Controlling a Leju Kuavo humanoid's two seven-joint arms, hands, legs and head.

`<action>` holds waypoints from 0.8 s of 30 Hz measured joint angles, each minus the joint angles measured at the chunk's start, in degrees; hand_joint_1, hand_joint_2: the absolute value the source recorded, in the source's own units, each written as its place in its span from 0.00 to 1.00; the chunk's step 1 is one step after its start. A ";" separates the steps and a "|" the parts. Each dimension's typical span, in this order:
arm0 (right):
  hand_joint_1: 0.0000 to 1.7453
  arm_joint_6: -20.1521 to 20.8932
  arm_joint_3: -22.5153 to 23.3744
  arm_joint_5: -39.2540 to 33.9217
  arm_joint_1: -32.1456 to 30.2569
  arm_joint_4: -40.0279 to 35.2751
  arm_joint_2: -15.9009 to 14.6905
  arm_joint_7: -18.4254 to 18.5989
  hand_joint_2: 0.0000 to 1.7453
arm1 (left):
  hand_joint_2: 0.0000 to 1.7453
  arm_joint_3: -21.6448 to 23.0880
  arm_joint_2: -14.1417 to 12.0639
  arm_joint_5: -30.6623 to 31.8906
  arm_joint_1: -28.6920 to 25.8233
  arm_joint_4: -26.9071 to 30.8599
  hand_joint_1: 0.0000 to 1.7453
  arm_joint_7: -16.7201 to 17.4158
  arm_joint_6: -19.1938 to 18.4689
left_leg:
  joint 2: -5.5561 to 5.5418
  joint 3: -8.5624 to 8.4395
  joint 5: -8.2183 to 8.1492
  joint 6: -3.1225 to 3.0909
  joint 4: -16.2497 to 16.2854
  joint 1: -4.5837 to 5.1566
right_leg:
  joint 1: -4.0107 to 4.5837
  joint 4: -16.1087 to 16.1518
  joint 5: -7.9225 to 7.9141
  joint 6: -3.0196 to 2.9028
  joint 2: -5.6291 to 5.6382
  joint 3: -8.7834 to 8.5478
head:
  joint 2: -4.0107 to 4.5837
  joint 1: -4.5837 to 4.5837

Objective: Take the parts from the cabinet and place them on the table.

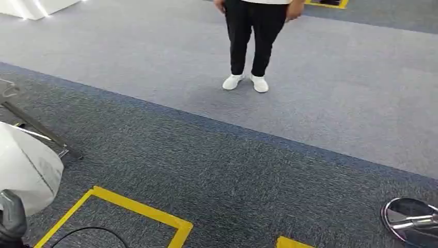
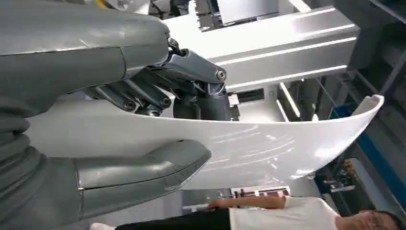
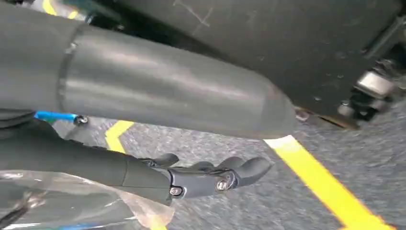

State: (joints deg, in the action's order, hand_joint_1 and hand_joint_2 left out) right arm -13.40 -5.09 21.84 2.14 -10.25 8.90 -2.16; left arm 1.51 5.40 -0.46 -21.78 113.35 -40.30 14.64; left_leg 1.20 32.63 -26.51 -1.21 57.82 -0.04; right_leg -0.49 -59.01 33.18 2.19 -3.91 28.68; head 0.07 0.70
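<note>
The left hand grips a curved white panel, thumb under it and dark fingers curled over its top edge; in the head view that panel sits low at the left above grey carpet with yellow tape; the right hand hangs over the floor, fingers open and nearly straight, holding nothing; a person stands ahead in white shoes.

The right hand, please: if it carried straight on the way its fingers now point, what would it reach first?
Most likely the grey carpet. In the right wrist view the right hand hangs low with its fingers open, holding nothing, and only floor with a yellow tape line lies past the fingertips; depth is unclear.
</note>
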 joint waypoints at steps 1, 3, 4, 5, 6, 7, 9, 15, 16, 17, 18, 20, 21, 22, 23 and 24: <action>0.00 0.00 0.00 0.00 0.02 0.00 0.00 0.00 0.00 | 1.00 -0.02 0.07 -0.02 0.20 0.00 1.00 0.02 -0.04 | -0.65 0.11 0.02 -0.37 0.02 -0.03 | -0.10 -3.89 1.99 0.12 2.40 1.82 | 0.00 0.20; 0.00 0.02 0.00 0.04 -0.26 0.02 0.00 0.04 0.00 | 1.00 -0.02 0.22 -0.02 0.20 -0.02 1.00 0.04 -0.17 | -2.17 0.12 -0.06 -0.51 0.03 -0.01 | -0.11 -13.23 5.31 0.22 3.77 6.93 | 0.00 0.24; 0.00 0.04 0.00 0.09 -0.36 0.02 0.00 0.09 0.00 | 1.00 -0.07 0.22 -0.02 0.17 -0.02 1.00 0.04 -0.22 | -2.99 0.09 -0.10 -0.56 0.05 0.02 | -0.10 -15.83 5.47 0.26 3.83 8.79 | 0.00 0.22; 0.00 0.07 0.00 0.13 -0.56 0.04 -0.02 0.20 0.00 | 1.00 -0.07 0.24 -0.02 0.19 -0.07 1.00 0.04 -0.24 | -3.86 0.01 -0.11 -0.55 0.06 0.03 | -0.10 -15.84 4.27 0.21 3.84 9.43 | 0.00 0.24; 0.00 0.07 0.00 0.22 -0.68 0.07 -0.09 0.20 0.00 | 1.00 -0.09 0.24 -0.02 0.21 -0.09 1.00 0.04 -0.28 | -4.75 -0.07 -0.13 -0.53 0.08 0.02 | -0.10 -13.64 2.02 0.12 3.88 9.02 | 0.00 0.22; 0.00 0.09 -0.02 0.26 -0.59 0.07 -0.09 0.20 0.00 | 1.00 -0.13 0.24 -0.02 0.21 -0.09 1.00 0.04 -0.28 | -5.72 -0.14 -0.20 -0.43 0.18 -0.04 | -0.12 -9.07 -1.21 0.01 4.24 7.45 | 0.02 0.22; 0.00 0.11 -0.04 0.26 -0.42 0.09 -0.09 0.18 0.00 | 1.00 -0.20 0.24 -0.02 0.25 -0.09 1.00 0.04 -0.31 | -7.04 -0.01 -0.47 0.00 0.47 -0.27 | -0.55 -0.79 -4.70 -0.19 9.08 4.36 | 0.00 0.24; 0.00 0.15 -0.07 0.33 -0.37 0.11 -0.07 0.26 0.00 | 1.00 -0.48 0.26 -0.02 0.23 -0.09 1.00 0.04 -0.41 | -7.63 1.45 -0.94 2.01 1.78 -0.30 | -0.78 1.19 -4.32 -1.55 6.85 2.54 | 0.00 0.09; 0.00 0.13 -0.07 0.33 -0.37 0.11 -0.02 0.13 0.00 | 1.00 -0.48 0.26 -0.02 0.57 -0.11 1.00 0.04 -0.48 | -4.32 2.98 -3.07 2.29 5.20 -0.19 | -0.72 1.31 -4.17 -1.99 5.85 2.30 | 0.00 -0.46; 0.00 0.20 -0.07 0.31 -0.42 0.11 -0.02 0.13 0.00 | 1.00 -0.46 0.26 -0.02 0.80 -0.11 1.00 0.04 -0.48 | -2.94 4.99 -5.19 2.50 9.45 -0.26 | -0.57 1.31 -4.05 -2.17 4.86 2.22 | 0.00 -0.35; 0.00 0.26 -0.07 0.31 -0.47 0.11 -0.02 0.13 0.00 | 1.00 -0.46 0.28 -0.02 0.83 -0.11 1.00 0.04 -0.59 | -2.29 7.19 -7.13 2.66 14.15 -0.36 | -0.46 1.30 -3.87 -2.32 3.70 2.13 | 0.00 -0.37; 0.00 0.24 -0.04 0.31 -0.62 0.13 -0.02 0.15 0.00 | 1.00 -0.48 0.26 -0.02 0.70 -0.15 1.00 0.04 -0.76 | -1.95 9.11 -7.65 2.87 18.09 -0.55 | -0.42 1.28 -3.59 -2.30 1.81 1.93 | 0.00 -0.37; 0.00 0.24 -0.04 0.33 -0.59 0.13 -0.02 0.15 0.00 | 1.00 -0.50 0.28 -0.04 0.71 -0.15 1.00 0.04 -0.83 | -1.85 8.21 -5.96 2.88 16.31 -0.59 | -0.42 1.28 -3.44 -2.26 0.93 1.75 | 0.00 -0.39; 0.00 0.24 -0.04 0.33 -0.48 0.11 -0.02 0.13 0.00 | 1.00 -0.50 0.26 -0.02 0.71 -0.15 1.00 0.04 -0.83 | -1.51 5.99 -3.29 2.78 12.00 -0.58 | -0.42 1.29 -3.24 -2.18 0.07 1.44 | 0.00 -0.37; 0.00 0.28 -0.06 0.33 -0.39 0.11 -0.02 0.11 0.00 | 1.00 -0.52 0.26 -0.02 0.71 -0.15 1.00 0.04 -0.85 | -0.34 3.16 -0.68 2.54 6.63 -0.49 | -0.42 1.29 -3.01 -2.01 -0.63 1.04 | 0.00 -0.42; 0.00 0.28 -0.07 0.35 -0.38 0.11 0.04 0.09 0.00 | 1.00 -0.52 0.26 -0.02 0.73 -0.15 1.00 0.04 -0.90 | 2.23 0.90 0.62 2.14 2.23 -0.25 | -0.32 1.31 -2.77 -1.79 -1.24 0.67 | 0.00 -0.39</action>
State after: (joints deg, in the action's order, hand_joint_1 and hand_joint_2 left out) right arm -13.11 -5.16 22.18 1.76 -10.14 8.94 -2.08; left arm 0.98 5.66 -0.48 -21.05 113.20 -40.26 13.75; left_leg 3.43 33.53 -25.89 0.93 60.05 -0.29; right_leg -0.81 -57.70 30.40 0.40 -5.15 29.35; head 0.07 0.31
